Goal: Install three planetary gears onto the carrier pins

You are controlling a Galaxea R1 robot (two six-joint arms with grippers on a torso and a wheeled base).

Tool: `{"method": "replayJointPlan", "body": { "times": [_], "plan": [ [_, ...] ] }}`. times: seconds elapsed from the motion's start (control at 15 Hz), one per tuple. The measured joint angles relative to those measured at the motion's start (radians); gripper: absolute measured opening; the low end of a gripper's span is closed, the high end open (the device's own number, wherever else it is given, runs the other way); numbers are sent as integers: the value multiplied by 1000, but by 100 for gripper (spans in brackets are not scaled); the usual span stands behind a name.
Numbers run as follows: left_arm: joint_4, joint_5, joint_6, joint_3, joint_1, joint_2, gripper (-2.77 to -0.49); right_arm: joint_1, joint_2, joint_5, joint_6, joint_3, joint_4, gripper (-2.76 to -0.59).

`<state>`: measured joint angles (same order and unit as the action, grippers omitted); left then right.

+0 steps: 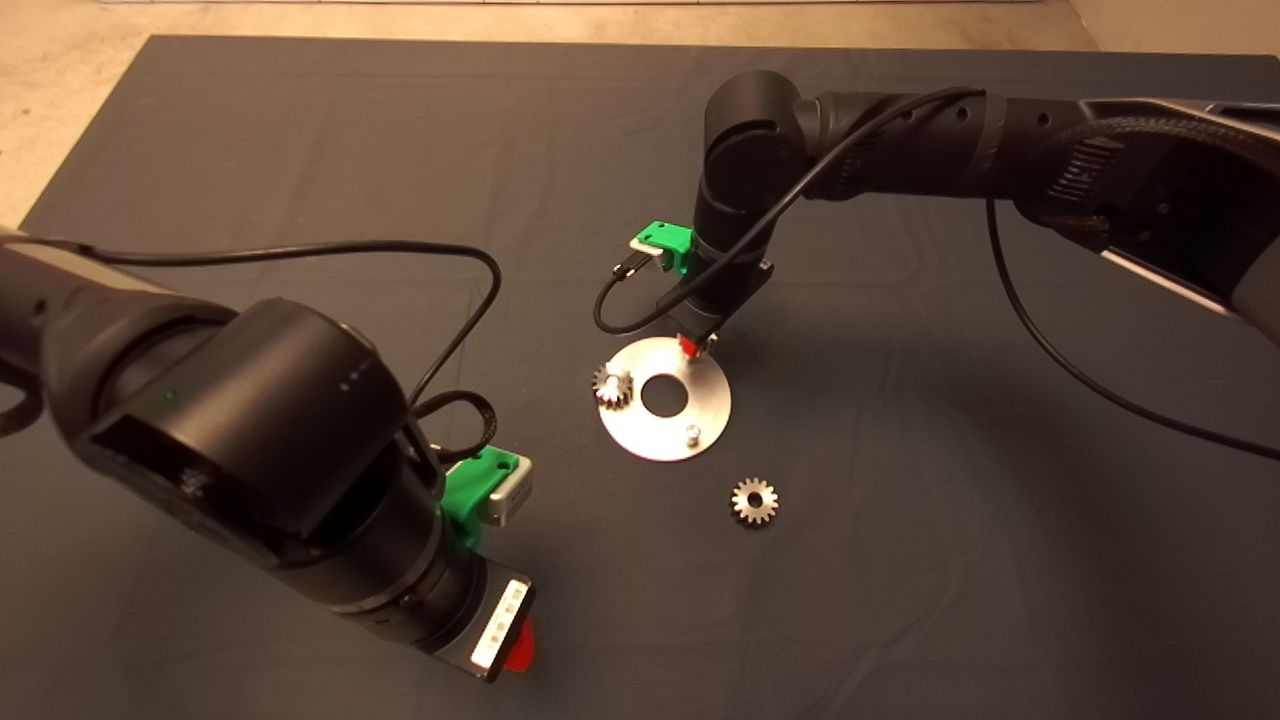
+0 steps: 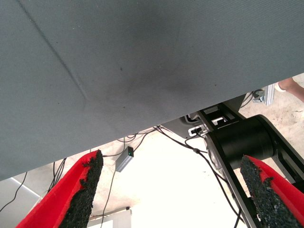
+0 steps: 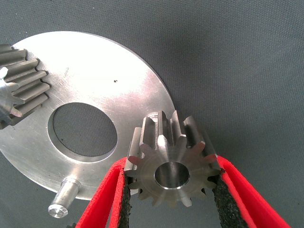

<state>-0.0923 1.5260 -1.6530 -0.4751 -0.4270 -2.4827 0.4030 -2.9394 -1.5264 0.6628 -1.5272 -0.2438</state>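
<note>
Gear (image 3: 172,166) of solid metal is clamped by its toothed flanks in the right gripper (image 3: 171,199), directly above the far pin on the disc (image 3: 95,80); judged stiff, slippery, best gripped across teeth; left gripper (image 2: 173,190) parked, gaping.

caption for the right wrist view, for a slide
Right gripper holds a planetary gear over a carrier pin at the disc rim.
</note>
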Motion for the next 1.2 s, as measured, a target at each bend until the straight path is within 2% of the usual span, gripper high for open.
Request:
{"method": "replayJointPlan", "body": {
  "times": [0.67,1.2],
  "plan": [
    [0,0,0,0,0,0,-122,0,-3,-1,4,0,2,-231],
    [0,0,0,0,0,0,-122,-1,-13,-12,7,0,4,-231]
  ]
}}
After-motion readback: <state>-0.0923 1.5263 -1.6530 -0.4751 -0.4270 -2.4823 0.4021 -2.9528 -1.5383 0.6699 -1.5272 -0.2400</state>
